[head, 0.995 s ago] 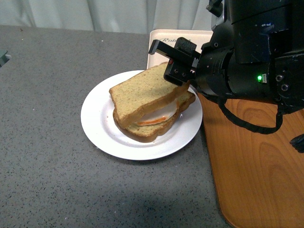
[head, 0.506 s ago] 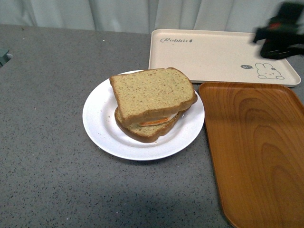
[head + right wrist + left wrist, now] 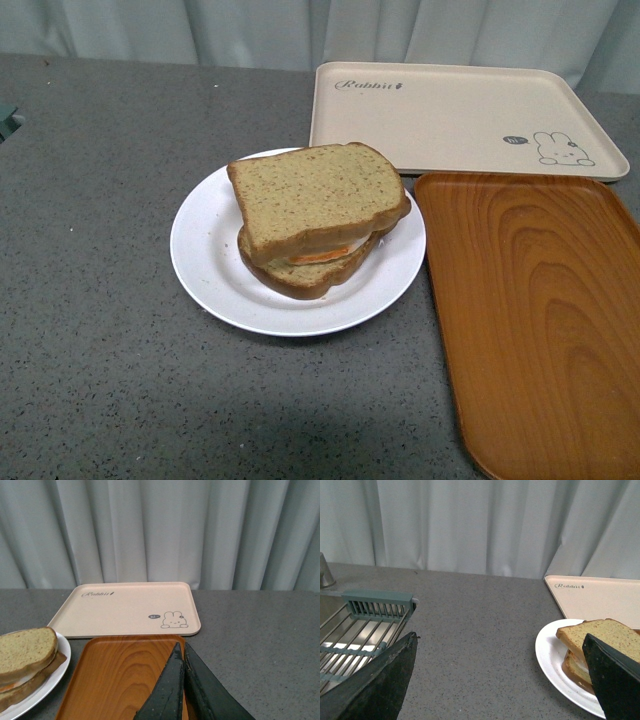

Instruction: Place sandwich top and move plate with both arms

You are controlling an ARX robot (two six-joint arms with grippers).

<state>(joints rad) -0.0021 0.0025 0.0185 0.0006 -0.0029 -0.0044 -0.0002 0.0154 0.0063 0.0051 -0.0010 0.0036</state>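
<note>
The sandwich top lies flat on the lower slice with egg, and both sit on the white plate. Neither arm shows in the front view. In the left wrist view my left gripper is open and empty above the grey counter. The plate and sandwich top lie just beside one of its fingers. In the right wrist view my right gripper is shut and empty over the wood-grain tray. The plate and sandwich top are well off to its side.
A cream rabbit tray lies behind the plate. The orange-brown wood-grain tray lies right of the plate, almost touching it. A sink with a wire rack shows in the left wrist view. Grey curtains close off the back.
My right arm let go of the sandwich top and drew back to the right, out of the front view. The slice stays on the sandwich.
</note>
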